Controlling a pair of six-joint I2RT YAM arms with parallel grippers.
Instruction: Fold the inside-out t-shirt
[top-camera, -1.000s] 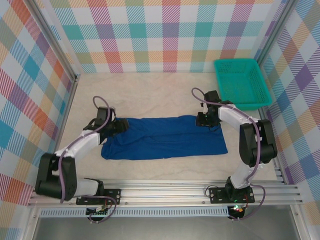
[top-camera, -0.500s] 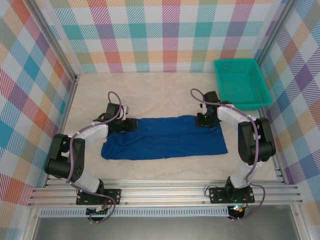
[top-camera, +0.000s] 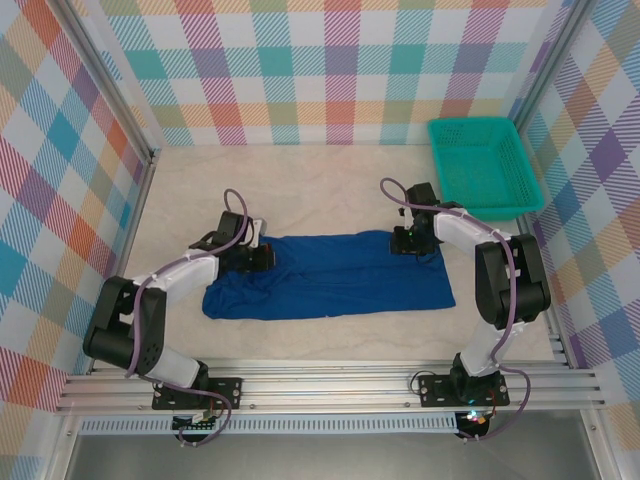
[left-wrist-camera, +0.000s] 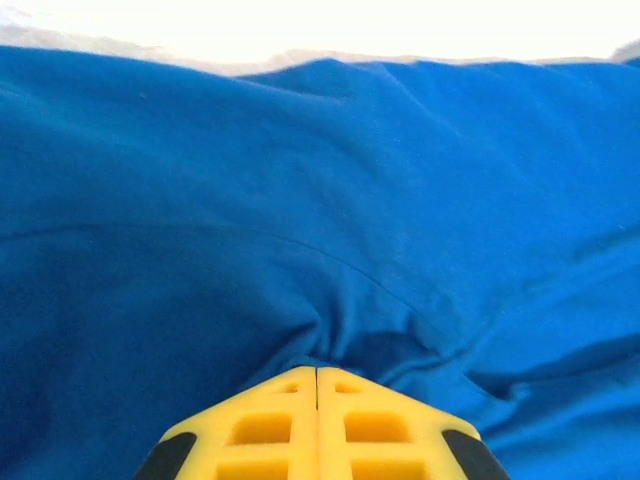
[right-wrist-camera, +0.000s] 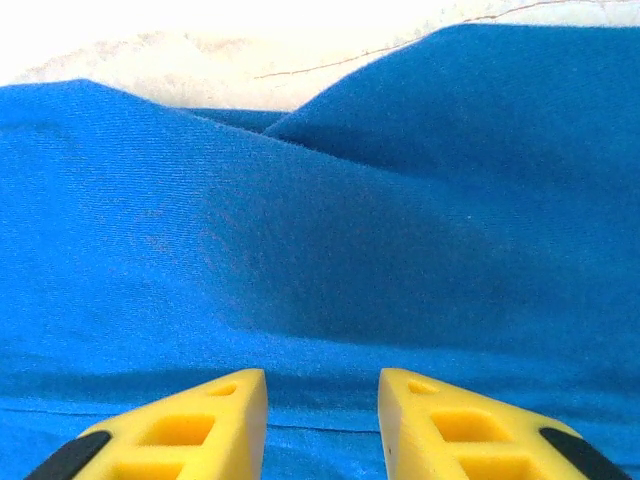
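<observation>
Since earlier, left end effector (top-camera: 262, 257) has slid inward and pressed together, pinching the t-shirt (top-camera: 330, 285) lying flat on the bench (top-camera: 300, 190). Right end effector (top-camera: 406, 243) sits spread over its far edge. Grasp step; next, right should pinch too.

A royal-blue t-shirt (top-camera: 330, 275) of soft, matt knitted cotton, with a fine weave and gentle creases, lies on a pale table (top-camera: 300, 190) that has a dull, faintly veined finish. The left gripper (left-wrist-camera: 317, 372) and right gripper (right-wrist-camera: 322, 385) have fingers of smooth matt yellow moulded plastic with black patches at the sides. The teal basket (top-camera: 472, 123) is plastic mesh, and the front rail (top-camera: 330, 385) is ribbed silvery metal.
</observation>
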